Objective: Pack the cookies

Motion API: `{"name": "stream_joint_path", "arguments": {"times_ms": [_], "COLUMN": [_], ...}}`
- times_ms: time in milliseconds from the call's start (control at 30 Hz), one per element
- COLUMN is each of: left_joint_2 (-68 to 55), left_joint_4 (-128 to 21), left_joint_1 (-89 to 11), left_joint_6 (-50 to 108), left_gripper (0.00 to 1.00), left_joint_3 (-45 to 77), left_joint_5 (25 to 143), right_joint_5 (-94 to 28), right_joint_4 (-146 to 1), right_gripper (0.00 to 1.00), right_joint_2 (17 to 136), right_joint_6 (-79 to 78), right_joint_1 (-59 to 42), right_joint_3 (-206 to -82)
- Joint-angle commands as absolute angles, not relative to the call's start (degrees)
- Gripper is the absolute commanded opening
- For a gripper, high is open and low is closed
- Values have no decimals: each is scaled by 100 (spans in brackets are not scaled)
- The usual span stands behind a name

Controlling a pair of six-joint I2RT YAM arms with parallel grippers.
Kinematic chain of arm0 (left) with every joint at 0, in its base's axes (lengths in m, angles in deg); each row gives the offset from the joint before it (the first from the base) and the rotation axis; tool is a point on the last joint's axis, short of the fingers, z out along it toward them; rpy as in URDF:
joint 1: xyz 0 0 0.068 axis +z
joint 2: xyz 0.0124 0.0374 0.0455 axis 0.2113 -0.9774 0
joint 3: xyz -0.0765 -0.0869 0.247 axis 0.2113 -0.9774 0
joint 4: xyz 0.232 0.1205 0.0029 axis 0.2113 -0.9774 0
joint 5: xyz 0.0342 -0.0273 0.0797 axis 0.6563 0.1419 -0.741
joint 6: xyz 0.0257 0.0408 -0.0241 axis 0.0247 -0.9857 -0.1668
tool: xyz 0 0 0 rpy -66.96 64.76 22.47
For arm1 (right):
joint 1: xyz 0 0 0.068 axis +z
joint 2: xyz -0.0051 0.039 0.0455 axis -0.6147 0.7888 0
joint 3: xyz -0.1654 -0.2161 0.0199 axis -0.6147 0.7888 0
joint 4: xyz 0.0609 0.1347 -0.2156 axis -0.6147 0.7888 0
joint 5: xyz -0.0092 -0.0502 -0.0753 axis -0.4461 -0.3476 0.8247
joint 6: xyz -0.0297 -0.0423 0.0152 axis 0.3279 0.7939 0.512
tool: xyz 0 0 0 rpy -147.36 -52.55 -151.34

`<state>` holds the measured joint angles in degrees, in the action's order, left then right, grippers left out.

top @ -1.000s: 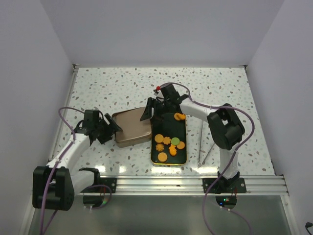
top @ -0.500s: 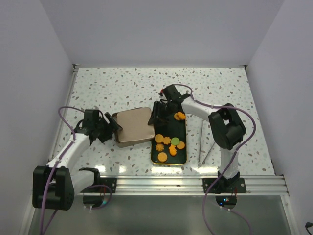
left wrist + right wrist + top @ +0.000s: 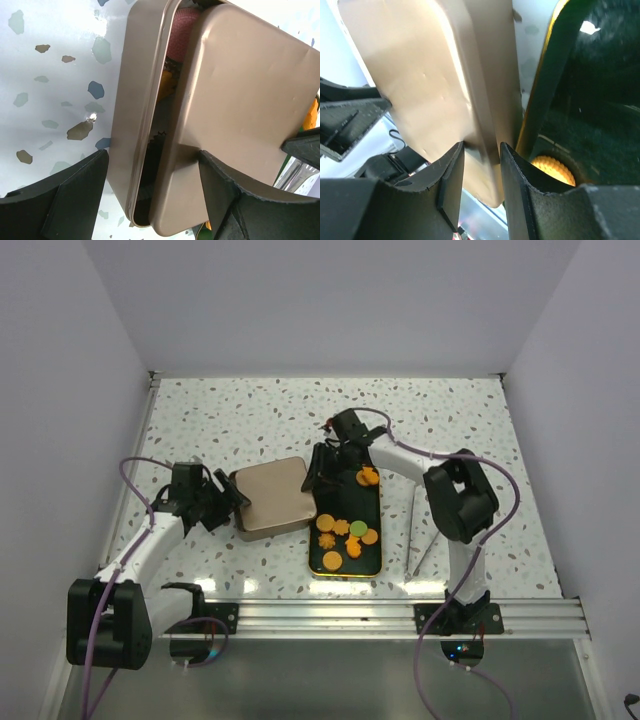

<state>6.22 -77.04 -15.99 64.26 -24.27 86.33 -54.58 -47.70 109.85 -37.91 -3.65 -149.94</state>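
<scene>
Lid-closing step, mid-counter: right gripper (image 3: 320, 472) pinches the lid (image 3: 240, 100) askew over the tin (image 3: 131, 100); left gripper (image 3: 228, 502) gapes wide beside it. Cookies (image 3: 345, 533) lie on a black tray (image 3: 335, 566) alongside. Next, the lid likely needs squaring down.

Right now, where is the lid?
In the top view the lid lies askew on the tin, left of centre, between the left gripper and the black tray, its right edge in the right gripper.
</scene>
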Motion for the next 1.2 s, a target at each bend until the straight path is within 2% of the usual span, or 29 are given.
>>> {"name": "stream_joint_path", "arguments": {"times_ms": [0,100,400,733,1167], "left_joint_2": [614,640,614,499,271], "left_joint_4": [-7664,-7664,-7681,-7628,-8103], "left_joint_1": [-1598,-1598,-1598,-1598,-1606], "left_joint_6": [6353,6335,6283,6283,5922], "left_gripper": [78,78,78,78,78], "left_joint_3": [-2468,-2450,-2459,-2389,-1554], "left_joint_5": [8546,8555,8537,8599,8335], "right_joint_5": [-5299,-5273,-5194,-5088,-5079], "right_joint_4": [-4668,-4642,-4484,-4317,-4317], "right_gripper": [37,38,48,49,51], "right_joint_2": [11222,11406,11705,11776,11881], "right_joint_6": [-3800,-3800,-3853,-4213,-4687], "right_joint_1": [-330,-312,-198,-66,4], "right_joint_3": [-15379,-15528,-15924,-16039,-16258]}}
